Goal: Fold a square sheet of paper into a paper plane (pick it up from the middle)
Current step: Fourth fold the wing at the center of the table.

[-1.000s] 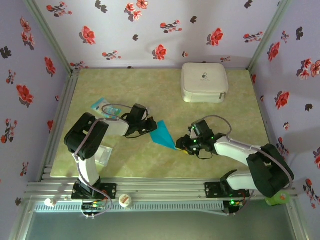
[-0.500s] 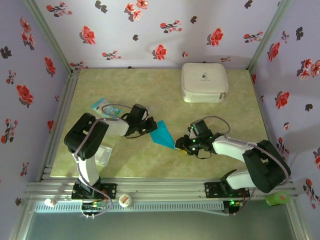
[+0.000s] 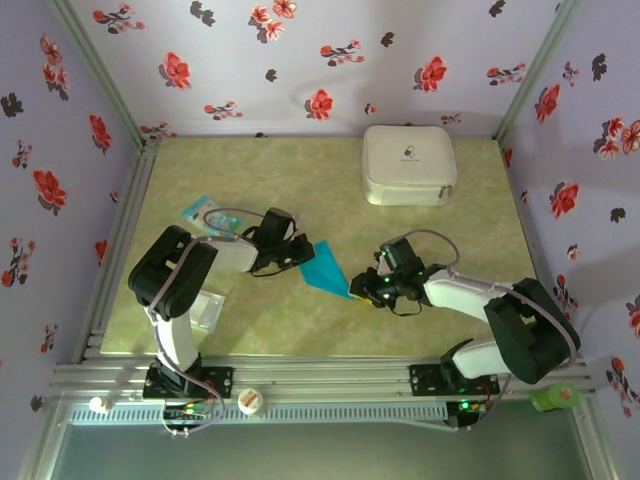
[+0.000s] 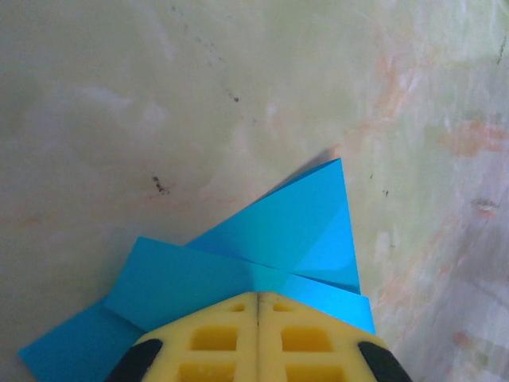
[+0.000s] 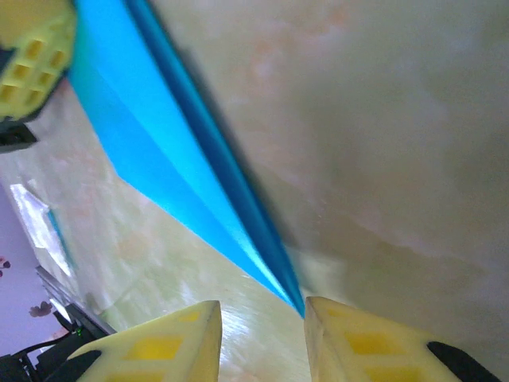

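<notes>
Top view: soft, even light coming from above, colours looking slightly washed. Arms throwing only short, faint shadows on the table.

Left wrist view: table grain showing sharp, folded paper casting a thin dark shadow at its tip.

Right wrist view: everything smearing, paper edge blurring, yellow fingers sitting out of focus, pale glare pooling beside them.

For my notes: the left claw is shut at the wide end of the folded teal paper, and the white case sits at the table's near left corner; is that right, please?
No: the white case sits at the far right corner, as the top external view shows. The left claw is shut at the wide end of the folded teal paper.
</notes>
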Available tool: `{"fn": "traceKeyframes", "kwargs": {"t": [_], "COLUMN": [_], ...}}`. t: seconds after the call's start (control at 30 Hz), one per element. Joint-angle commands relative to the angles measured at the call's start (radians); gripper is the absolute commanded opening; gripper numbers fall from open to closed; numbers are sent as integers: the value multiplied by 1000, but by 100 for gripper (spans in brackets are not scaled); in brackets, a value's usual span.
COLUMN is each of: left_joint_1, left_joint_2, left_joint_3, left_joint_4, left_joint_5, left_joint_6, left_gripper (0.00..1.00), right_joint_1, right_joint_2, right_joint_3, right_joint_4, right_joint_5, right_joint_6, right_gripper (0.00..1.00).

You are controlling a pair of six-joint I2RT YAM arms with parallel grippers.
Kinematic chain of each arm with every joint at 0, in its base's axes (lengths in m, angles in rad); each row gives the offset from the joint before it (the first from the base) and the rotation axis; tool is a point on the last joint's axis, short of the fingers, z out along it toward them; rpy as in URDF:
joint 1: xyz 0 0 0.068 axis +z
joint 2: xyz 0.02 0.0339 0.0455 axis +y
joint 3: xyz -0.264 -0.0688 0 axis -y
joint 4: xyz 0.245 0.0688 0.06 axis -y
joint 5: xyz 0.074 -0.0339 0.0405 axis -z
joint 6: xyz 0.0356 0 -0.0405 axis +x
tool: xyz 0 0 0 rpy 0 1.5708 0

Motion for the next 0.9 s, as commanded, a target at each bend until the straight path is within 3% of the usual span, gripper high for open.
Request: {"fn": "traceKeyframes", "kwargs": {"t": [0.0,0.13,0.3,0.47,0.67,0.87], "left_joint_1": [17,17,17,17,17,20], "left_joint_2": [32,32,39,44,50,30], "left_joint_3": [-32,-29,-25,-16,-20,-16], "left_joint_4": [-104,-111,-110,-124,-112,-102], "left_joint_5": [-45,-47,-44,-44,-43,-19], "left_joint_6": [22,27,26,34,36,41], "left_gripper": [0,0,0,0,0,4], "right_joint_1": [-9,-6,9,23,17,11], "right_joint_2": [28,120,250,324,406,425], "right_joint_3": [90,157,232,271,235,91], "right_joint_4": [32,90,125,107,16,194], "right_joint_5": [-47,-101,-142,-147,-68,-113], "right_joint_6": [-49,-46,-53,-78,-174,-98], "right_gripper": [30,17,7,7,6,6]}}
